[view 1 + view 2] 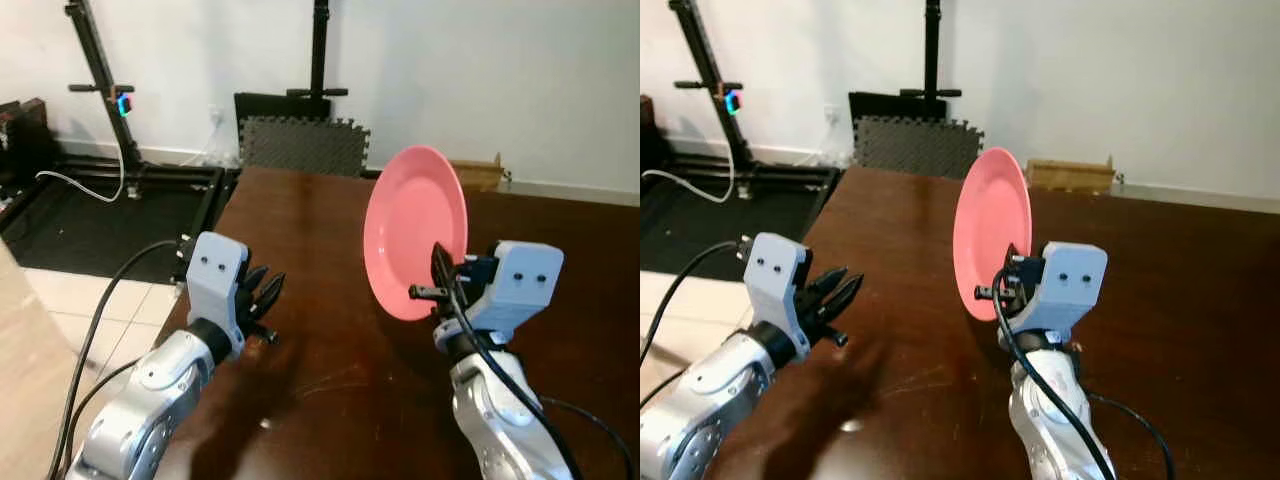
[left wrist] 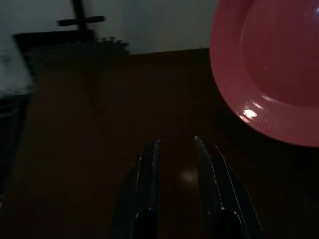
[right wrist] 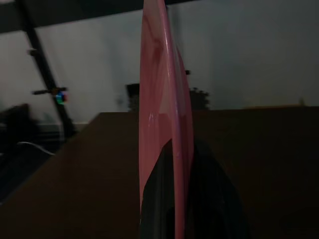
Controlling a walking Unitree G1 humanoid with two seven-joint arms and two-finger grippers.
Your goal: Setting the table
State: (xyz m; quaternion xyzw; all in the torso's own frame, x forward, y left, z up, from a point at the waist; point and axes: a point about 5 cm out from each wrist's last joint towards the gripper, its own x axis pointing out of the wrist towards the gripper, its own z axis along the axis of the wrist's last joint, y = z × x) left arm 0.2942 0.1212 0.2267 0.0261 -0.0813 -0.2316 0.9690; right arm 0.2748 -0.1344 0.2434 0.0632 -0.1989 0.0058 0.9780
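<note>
A pink plate [image 1: 415,230] stands on edge in the air above the dark wooden table [image 1: 320,220], its face turned to my left. My right gripper [image 1: 440,275] is shut on the plate's lower rim; in the right wrist view the plate [image 3: 162,119] runs edge-on between the two black fingers [image 3: 157,199]. My left gripper [image 1: 265,292] hovers low over the table's left part, well left of the plate, its fingers [image 2: 149,174] slightly apart with nothing between them. From the left wrist, the plate [image 2: 271,64] shows ahead and to one side.
The table's left edge [image 1: 205,240] drops to tiled floor. Behind the table stand black stands [image 1: 100,70], a grey foam mat [image 1: 300,145] against the white wall and a cardboard box [image 1: 480,172].
</note>
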